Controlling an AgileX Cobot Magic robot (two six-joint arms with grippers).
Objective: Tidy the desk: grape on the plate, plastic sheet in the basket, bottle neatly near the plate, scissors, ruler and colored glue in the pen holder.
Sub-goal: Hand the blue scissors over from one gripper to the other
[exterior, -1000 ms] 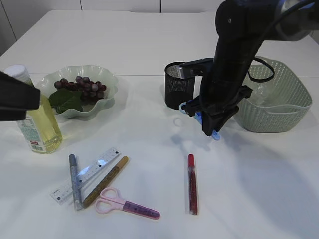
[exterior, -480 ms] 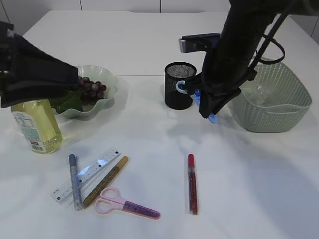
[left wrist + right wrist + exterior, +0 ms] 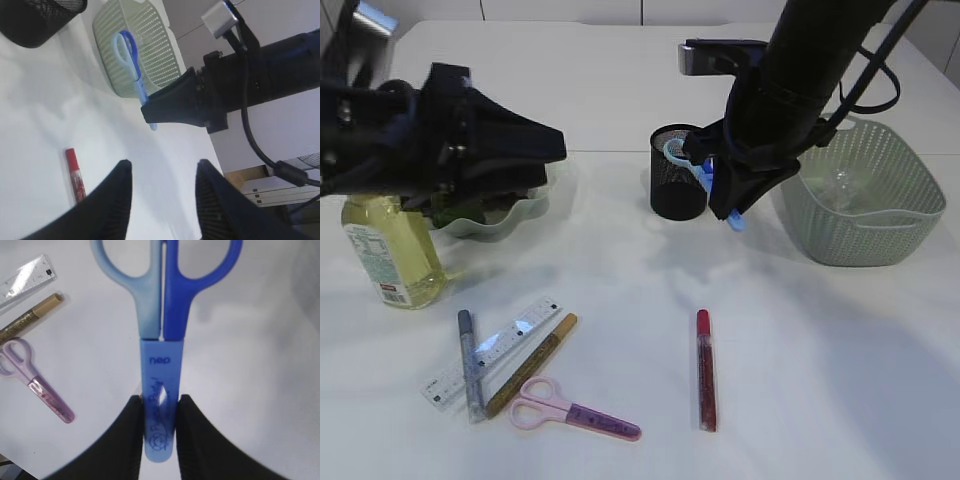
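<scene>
Blue scissors (image 3: 720, 185) hang sheathed in front and to the right of the black mesh pen holder (image 3: 678, 186). Grapes lie on the green plate (image 3: 545, 192) near the table's left edge — the yellow bottle (image 3: 392, 255) stands upright beside it. Ruler (image 3: 492, 350), pink scissors (image 3: 575, 412), silver, gold and red glue (image 3: 704, 370) lie toward the front edge.

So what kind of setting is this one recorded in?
Probably a lab's staged desk: a white table with stationery such as a ruler and pink scissors, plus a mesh pen holder.
</scene>
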